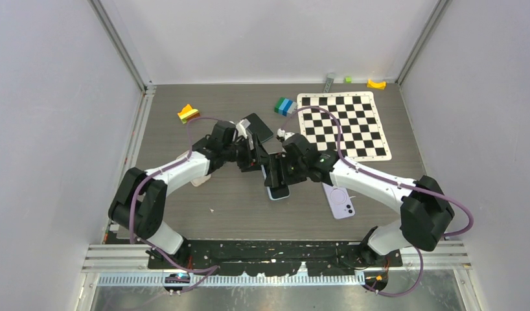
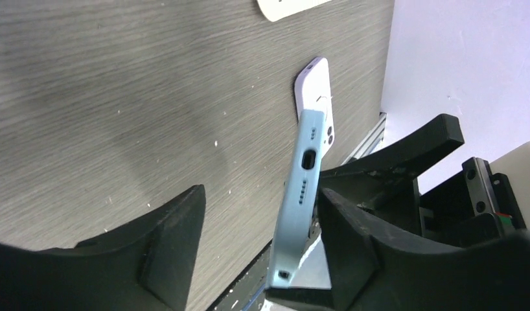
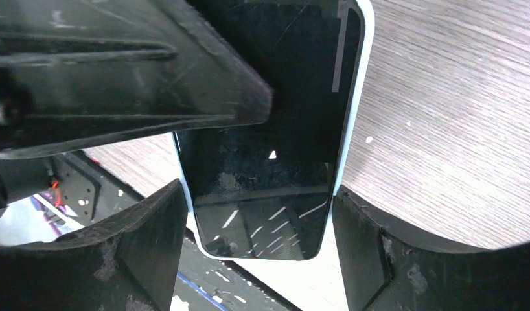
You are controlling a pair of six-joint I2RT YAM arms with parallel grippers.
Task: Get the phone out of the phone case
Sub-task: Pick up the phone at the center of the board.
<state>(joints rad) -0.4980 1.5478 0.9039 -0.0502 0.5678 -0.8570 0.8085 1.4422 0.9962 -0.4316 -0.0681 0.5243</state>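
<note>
top external view: both arms are seen meeting over the middle of the table (image 1: 204, 207), with the phone (image 1: 278, 190) caught between them, its lower end poking out below the right gripper (image 1: 275, 172). the left gripper (image 1: 256, 159) is placed just beside it, on its left.

right wrist view: the phone's dark screen (image 3: 269, 175) is framed by the pale blue phone case (image 3: 350, 123), so the phone is seen seated in the case. the right gripper (image 3: 257, 194) is clamped across the phone's width, one finger (image 3: 165, 240) pressed on each long edge. a finger of the left gripper (image 3: 120, 65) is laid over the upper screen.

left wrist view: the phone case (image 2: 300, 194) is seen edge-on and tilted, bottom edge with port facing the camera. the left gripper (image 2: 261, 194) is spread apart: one finger (image 2: 346, 246) is set right against the case, the other (image 2: 172, 246) is kept well clear of it, so nothing is pinched. whether the phone touches the table cannot be told.

a lavender phone (image 1: 340, 201) is laid flat on the table near the right arm, and a dark phone (image 1: 258, 127) is laid behind the left gripper. a checkerboard mat (image 1: 343, 124) is spread at the far right, with green and blue blocks (image 1: 285, 105) beside its left edge. a yellow and orange block (image 1: 188, 113) is placed at the far left.
</note>
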